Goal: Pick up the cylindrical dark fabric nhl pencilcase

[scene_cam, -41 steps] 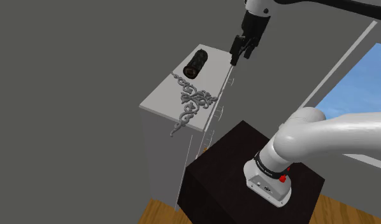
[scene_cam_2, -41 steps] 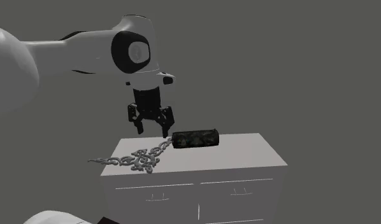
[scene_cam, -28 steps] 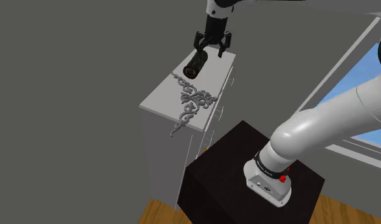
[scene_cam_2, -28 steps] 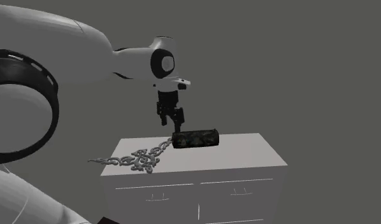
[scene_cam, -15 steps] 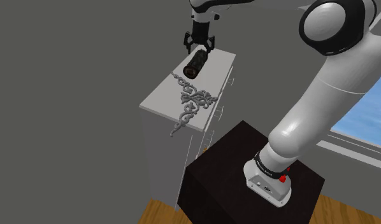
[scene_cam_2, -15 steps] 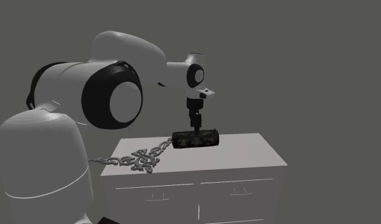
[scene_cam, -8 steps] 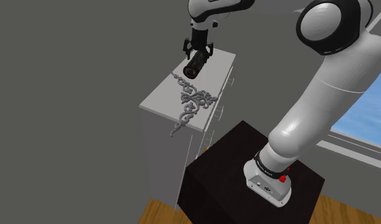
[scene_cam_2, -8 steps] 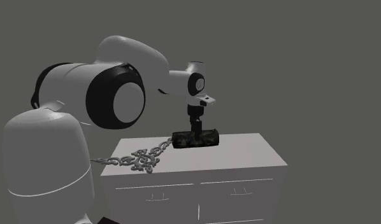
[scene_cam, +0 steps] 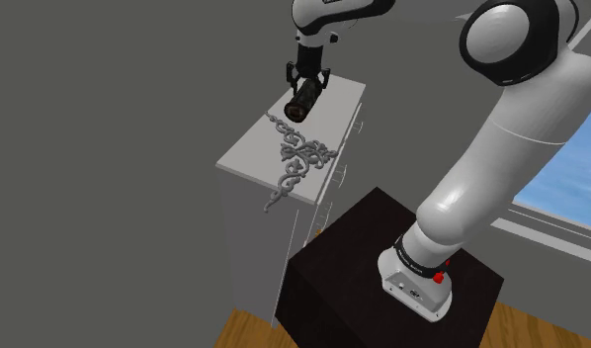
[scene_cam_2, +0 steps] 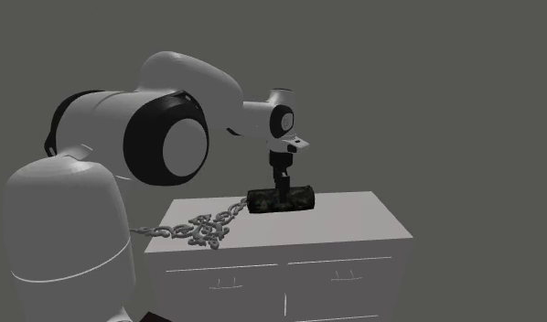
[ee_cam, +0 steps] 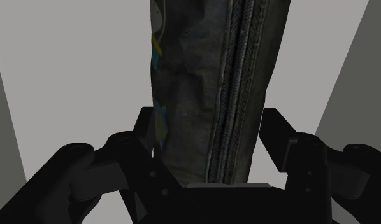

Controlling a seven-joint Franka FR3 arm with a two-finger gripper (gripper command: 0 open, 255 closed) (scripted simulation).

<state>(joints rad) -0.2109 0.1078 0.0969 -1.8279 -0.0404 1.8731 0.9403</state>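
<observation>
One dark, mottled, cylindrical fabric pencil case (scene_cam: 302, 100) with a long stitched zipper and small teal and yellow marks lies on its side at the far end of one white cabinet (scene_cam: 252, 158), in the upper middle of the shoulder view and at the centre of the second exterior view. The black two-finger gripper (scene_cam: 307, 83) reaches straight down and is around the case but not yet closed on it, one finger on each flank. One grey filigree ornament (scene_cam: 299, 158) lies beside the case, across the cabinet's near edge.
</observation>
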